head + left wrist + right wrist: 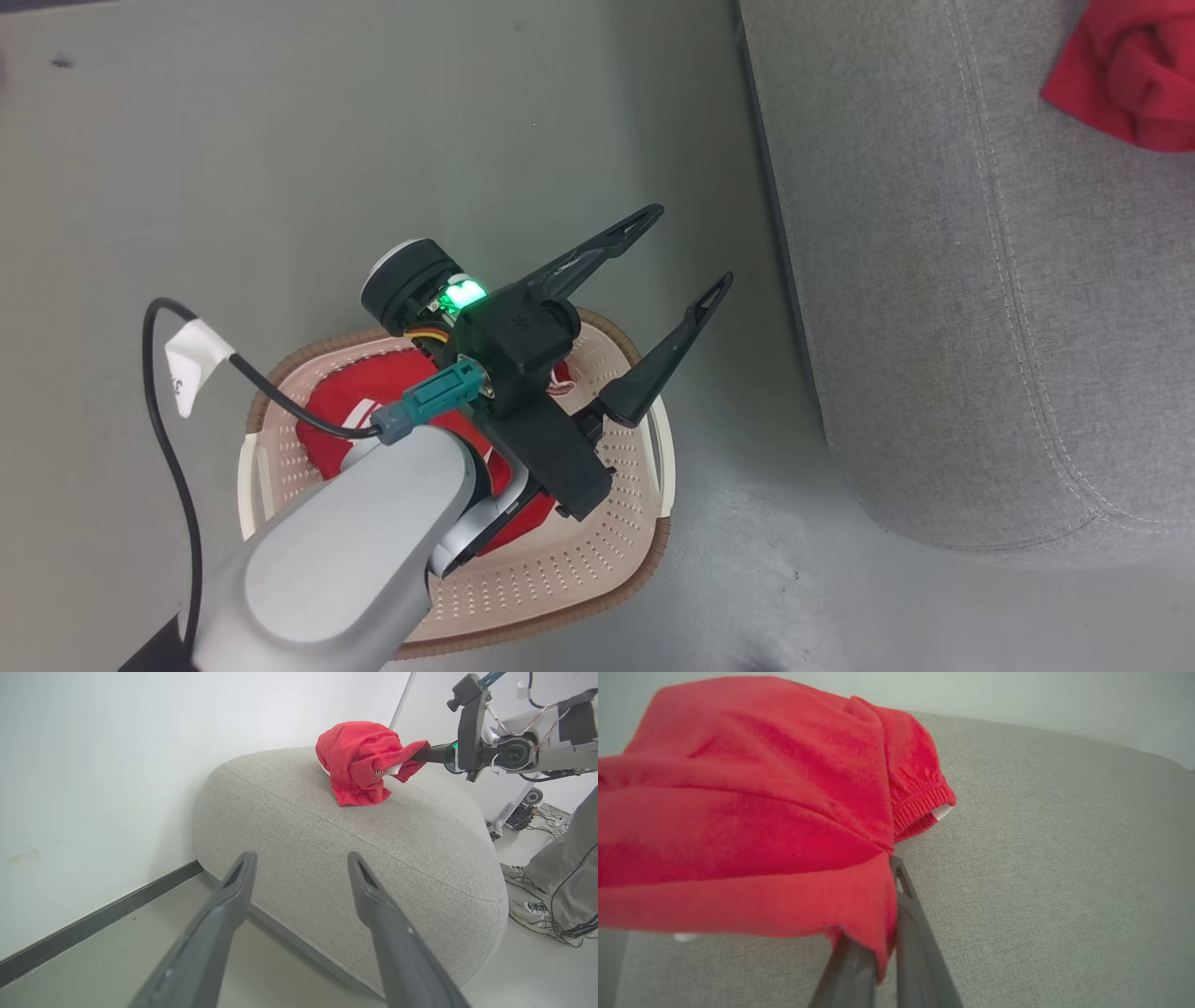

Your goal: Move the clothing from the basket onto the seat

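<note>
A red garment [327, 434] with white trim lies in the cream perforated basket [597, 569] on the floor, partly hidden under my left arm. My left gripper [689, 247] hangs open above the basket's far edge, holding nothing, and its fingers point toward the grey seat [980, 280]. In the left wrist view the left gripper [301, 858] faces the seat [420, 835]. A second red garment [359, 760] rests bunched on top of the seat, and my right gripper [416, 753] is shut on its edge. The right gripper [892, 868] pinches this garment [761, 812] just over the seat [1041, 835].
A white wall with a dark baseboard [93, 924] runs behind the seat. A person's legs and shoes [556, 877] stand at the seat's far side, near cables on the floor. Grey floor [373, 140] lies around the basket. A tagged black cable [191, 359] loops off my left arm.
</note>
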Robot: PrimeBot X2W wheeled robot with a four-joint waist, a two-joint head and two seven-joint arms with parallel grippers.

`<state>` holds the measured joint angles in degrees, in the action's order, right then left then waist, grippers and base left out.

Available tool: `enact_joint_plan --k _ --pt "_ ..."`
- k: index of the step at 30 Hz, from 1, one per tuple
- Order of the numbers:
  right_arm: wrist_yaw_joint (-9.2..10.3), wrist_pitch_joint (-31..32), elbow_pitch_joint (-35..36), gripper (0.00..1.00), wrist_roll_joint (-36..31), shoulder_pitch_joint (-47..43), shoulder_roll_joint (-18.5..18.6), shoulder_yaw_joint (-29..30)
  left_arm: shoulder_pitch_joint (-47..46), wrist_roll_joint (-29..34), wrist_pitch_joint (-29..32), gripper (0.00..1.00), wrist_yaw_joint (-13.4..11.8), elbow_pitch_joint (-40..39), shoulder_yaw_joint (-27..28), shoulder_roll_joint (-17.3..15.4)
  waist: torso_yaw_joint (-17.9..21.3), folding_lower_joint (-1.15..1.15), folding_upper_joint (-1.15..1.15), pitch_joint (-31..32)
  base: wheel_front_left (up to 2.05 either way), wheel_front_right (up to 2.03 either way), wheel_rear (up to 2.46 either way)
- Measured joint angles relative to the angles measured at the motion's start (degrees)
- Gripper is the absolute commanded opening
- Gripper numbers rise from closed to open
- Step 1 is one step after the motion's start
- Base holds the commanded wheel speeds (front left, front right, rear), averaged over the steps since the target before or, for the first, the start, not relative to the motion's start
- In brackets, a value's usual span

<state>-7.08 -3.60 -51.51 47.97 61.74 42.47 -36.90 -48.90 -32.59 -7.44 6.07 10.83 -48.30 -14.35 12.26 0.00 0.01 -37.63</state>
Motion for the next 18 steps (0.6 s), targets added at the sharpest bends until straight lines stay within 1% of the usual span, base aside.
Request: enact_joint_plan --k 1,9,13,18 --pt "0.00 0.1 -0.4 1.00 0.0 0.0 0.0 -0.3 0.0 0.0 -0.1 1.00 0.0 0.1 0.0 0.0 0.0 0.00 0.00 0.1 0.00 0.00 0.00" --pt "0.00 3.2 -2.5 1.00 0.9 0.0 0.0 -3.4 0.1 -0.1 -1.3 1.00 0.1 1.6 0.0 -0.1 0.0 0.00 0.00 1.8 0.00 0.00 0.00" --pt "0.00 4.4 -1.6 1.00 1.1 0.0 -0.1 -5.6 0.3 -0.2 -2.3 1.00 0.4 2.5 0.0 -0.1 0.1 0.00 0.00 3.2 0.00 0.00 0.00" --pt "-0.01 7.6 -0.3 1.00 4.3 -1.3 0.0 -8.0 1.5 -0.7 -3.0 1.00 0.5 3.9 0.0 -0.1 0.4 0.00 0.00 5.4 0.00 0.00 0.00"
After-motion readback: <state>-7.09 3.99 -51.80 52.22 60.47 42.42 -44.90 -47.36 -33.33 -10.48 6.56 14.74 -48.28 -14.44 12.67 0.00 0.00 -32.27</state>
